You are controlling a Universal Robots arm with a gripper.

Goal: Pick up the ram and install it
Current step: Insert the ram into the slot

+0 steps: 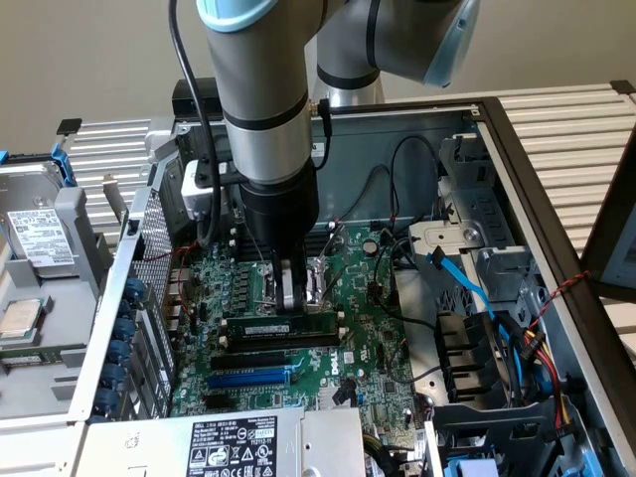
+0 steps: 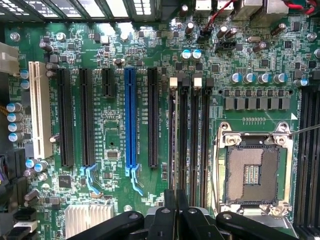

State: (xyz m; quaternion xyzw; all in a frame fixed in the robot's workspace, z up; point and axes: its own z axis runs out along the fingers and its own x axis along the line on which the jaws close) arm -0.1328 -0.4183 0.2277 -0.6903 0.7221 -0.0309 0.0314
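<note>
Your pincer (image 1: 291,296) stands straight down over the motherboard (image 1: 383,343), drawn narrow on the top edge of the ram (image 1: 268,326) so the stick stays upright and in line with its slot. In the wrist view the ram (image 2: 173,140) runs edge-on along the memory slot farthest from the CPU socket (image 2: 252,172). It looks seated there, though whether it is fully home is hard to judge.
</note>
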